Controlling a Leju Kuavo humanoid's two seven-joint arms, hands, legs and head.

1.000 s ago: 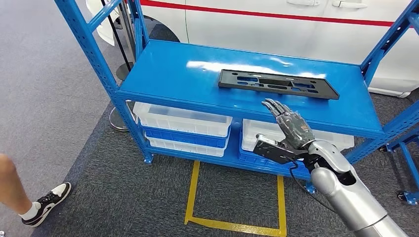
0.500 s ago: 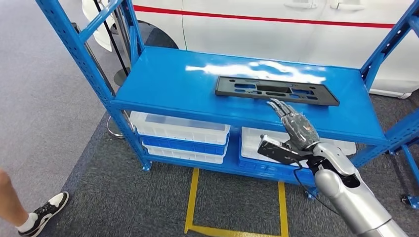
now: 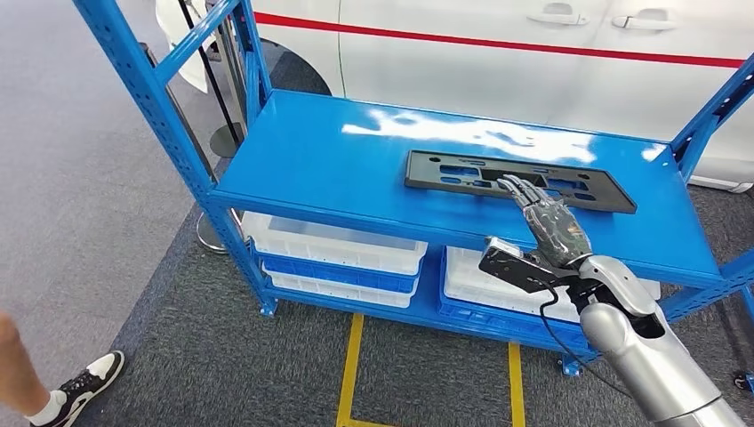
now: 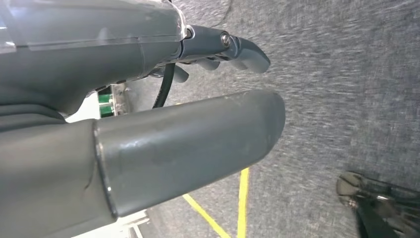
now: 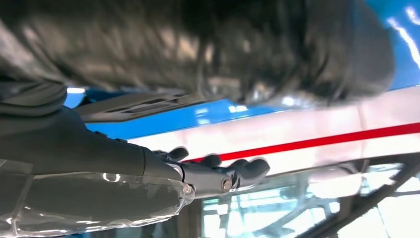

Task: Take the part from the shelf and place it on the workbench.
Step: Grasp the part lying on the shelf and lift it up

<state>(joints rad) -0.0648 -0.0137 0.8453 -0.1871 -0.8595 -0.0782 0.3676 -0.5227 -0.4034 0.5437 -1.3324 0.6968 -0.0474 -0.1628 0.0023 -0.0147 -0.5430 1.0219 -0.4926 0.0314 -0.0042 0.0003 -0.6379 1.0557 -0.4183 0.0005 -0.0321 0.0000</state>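
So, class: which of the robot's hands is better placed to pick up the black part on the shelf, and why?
The right hand: it reaches over the black part on the blue shelf, fingers spread. The left hand hangs over the floor.

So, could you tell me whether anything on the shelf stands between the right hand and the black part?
Nothing visible does. The right hand reaches over the front edge of the blue shelf, its fingertips at the near edge of the black part, with bare shelf surface around it.
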